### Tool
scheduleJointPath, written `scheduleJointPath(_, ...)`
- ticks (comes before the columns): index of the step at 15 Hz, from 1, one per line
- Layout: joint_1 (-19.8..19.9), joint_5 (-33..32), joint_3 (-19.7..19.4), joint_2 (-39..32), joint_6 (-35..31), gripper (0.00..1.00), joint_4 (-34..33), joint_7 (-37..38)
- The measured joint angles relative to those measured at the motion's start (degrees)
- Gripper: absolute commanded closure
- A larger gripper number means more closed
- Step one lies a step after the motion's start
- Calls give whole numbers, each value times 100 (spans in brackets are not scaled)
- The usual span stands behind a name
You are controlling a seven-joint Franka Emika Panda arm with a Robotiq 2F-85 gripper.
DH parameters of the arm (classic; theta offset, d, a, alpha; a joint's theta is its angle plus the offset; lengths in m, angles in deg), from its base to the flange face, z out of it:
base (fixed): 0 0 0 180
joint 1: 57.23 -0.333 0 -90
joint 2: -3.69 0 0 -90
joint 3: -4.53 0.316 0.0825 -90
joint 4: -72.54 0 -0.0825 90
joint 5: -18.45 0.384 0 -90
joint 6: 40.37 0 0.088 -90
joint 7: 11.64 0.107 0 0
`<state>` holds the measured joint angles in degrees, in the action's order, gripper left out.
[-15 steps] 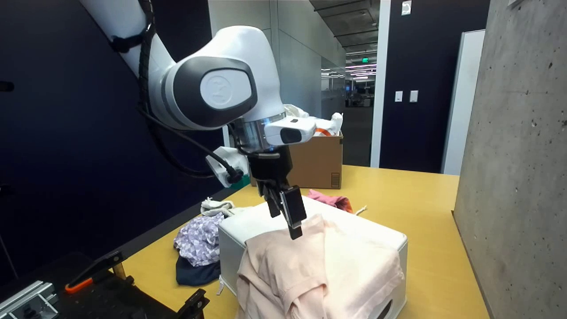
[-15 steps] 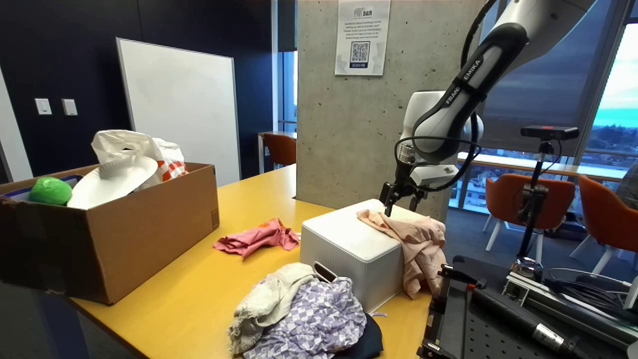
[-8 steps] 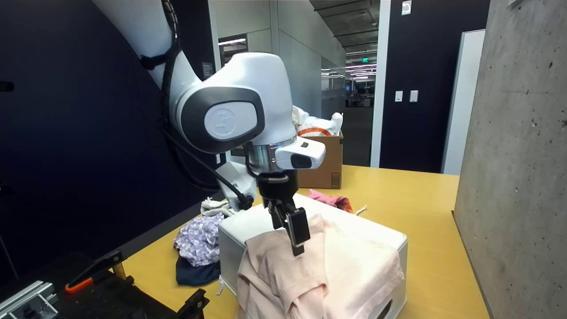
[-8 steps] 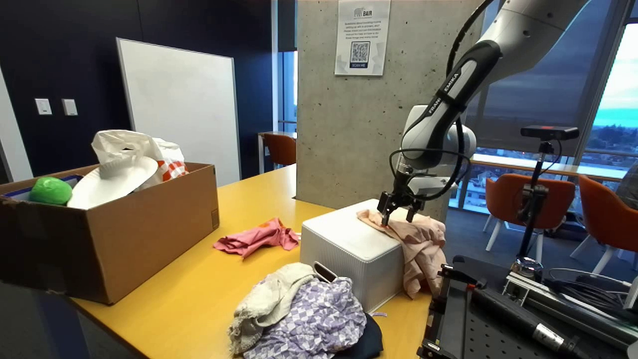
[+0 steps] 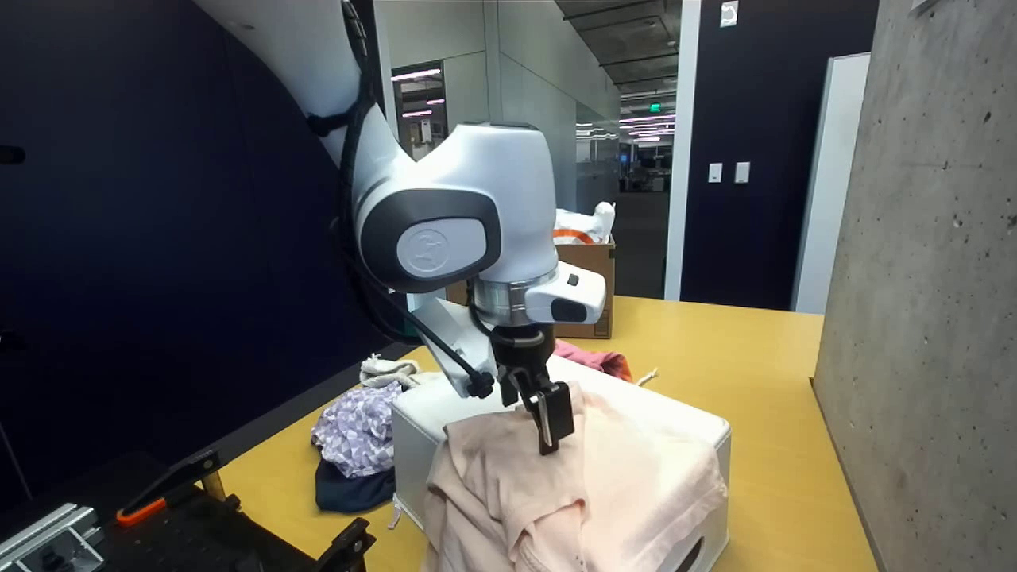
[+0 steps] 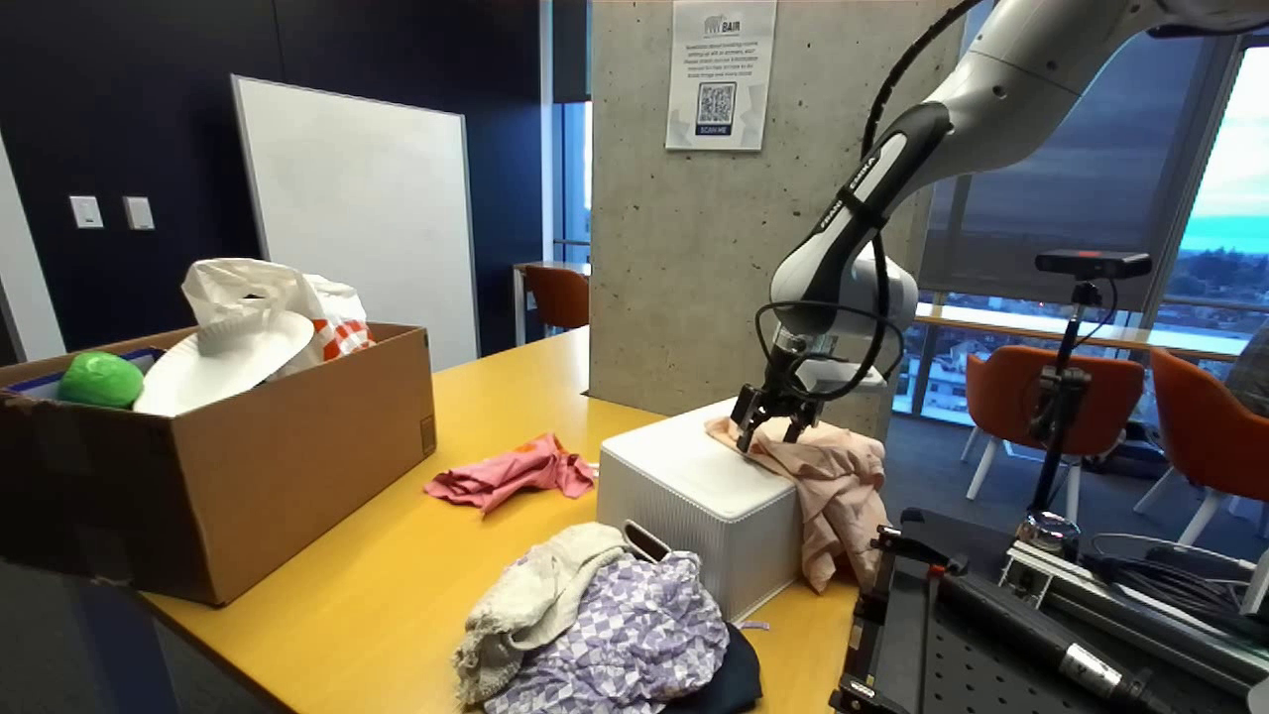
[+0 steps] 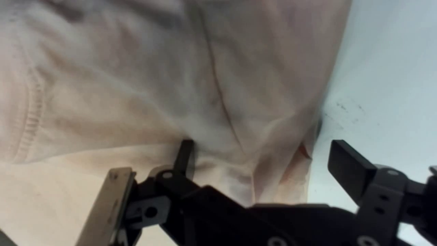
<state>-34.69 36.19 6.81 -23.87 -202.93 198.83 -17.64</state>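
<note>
A pale pink cloth (image 5: 508, 477) lies draped over a white box (image 5: 651, 405) and hangs down its side. Both also show in the other views: the cloth (image 6: 838, 471) (image 7: 164, 85) and the box top (image 6: 674, 461) (image 7: 385, 85). My gripper (image 7: 264, 147) is open, pointing down at the cloth's edge. In the wrist view, one finger is at the cloth and seems to touch it. The other finger is over the bare white top, beside the cloth. Folded cloth lies between the fingers, not pinched. The gripper also shows in both exterior views (image 5: 528, 429) (image 6: 767, 439).
A cardboard box (image 6: 317, 456) with bags and plates stands on the yellow table (image 6: 397, 585). A red-pink cloth (image 6: 511, 476) lies nearby. A purple checked cloth (image 6: 615, 625), a cream cloth (image 6: 565, 570) and a dark cloth (image 6: 734, 674) are heaped beside the white box. A concrete pillar (image 6: 684, 268) stands behind.
My gripper has come down to the pink cloth and across toward its edge on the bare box top. It stays open. The cloth has shifted slightly near the fingers.
</note>
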Motion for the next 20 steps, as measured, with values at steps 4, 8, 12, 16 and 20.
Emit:
scheduleJointPath(4, 267, 226, 374, -106, 8, 0, -252, -384)
scheduleJointPath(8, 433, 335, 618, -306, 102, 0, -570, -685)
scheduleJointPath(12, 574, 411, 750, -530, 137, 0, -771, -998)
scheduleJointPath(16, 578, 411, 796, -626, 223, 0, -936, -1150)
scheduleJointPath(20, 546, 409, 803, -683, 545, 0, -1212, -1207)
